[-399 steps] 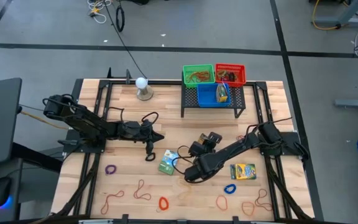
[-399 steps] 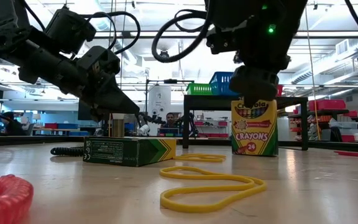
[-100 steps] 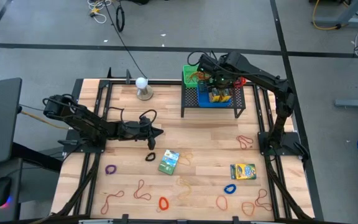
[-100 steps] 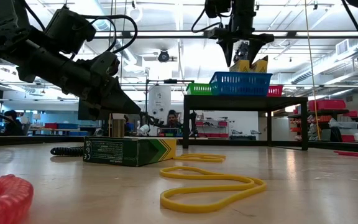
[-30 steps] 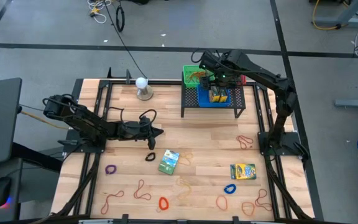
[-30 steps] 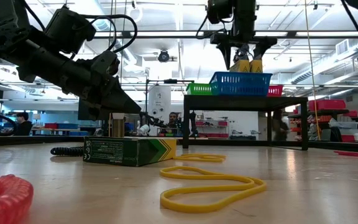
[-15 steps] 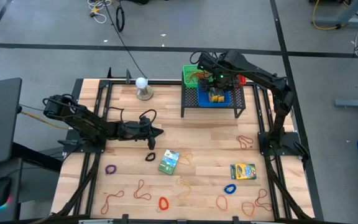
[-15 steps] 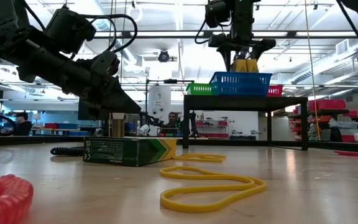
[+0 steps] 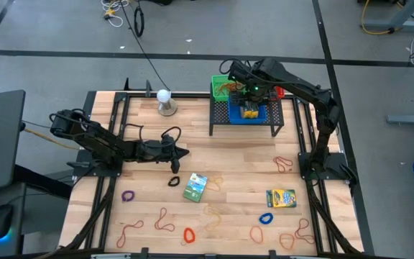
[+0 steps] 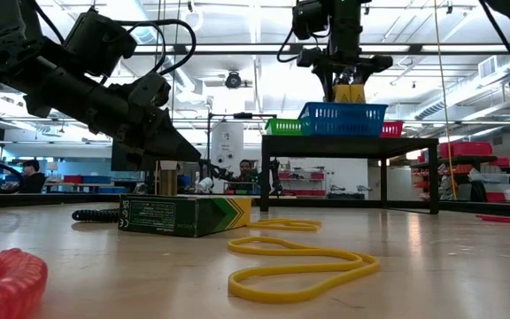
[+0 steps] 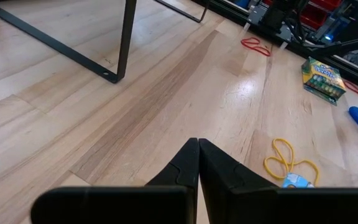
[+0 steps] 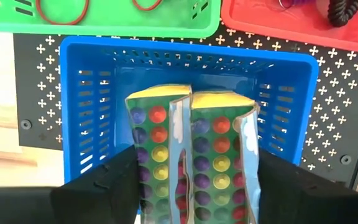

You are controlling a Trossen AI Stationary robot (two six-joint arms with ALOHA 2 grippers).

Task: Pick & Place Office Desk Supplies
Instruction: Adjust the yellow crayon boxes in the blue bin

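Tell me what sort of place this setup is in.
Probably a robotics lab or workshop. The wooden table stands on a bare grey floor marked with dark lines, cables lie loose on that floor, and the low view shows ceiling strip lights and shelves of red bins behind.

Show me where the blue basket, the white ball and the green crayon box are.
blue basket [image 12: 291, 112]: right wrist view, its side wall.
white ball [image 9: 164, 96]: high view, its top.
green crayon box [image 9: 195, 187]: high view, middle of its face.

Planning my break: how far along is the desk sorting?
Done: bands in the green bin, loops in the red bin. In hand: the right gripper stands over two crayon boxes in the blue bin. Left: two more boxes, many bands and loops on the table.
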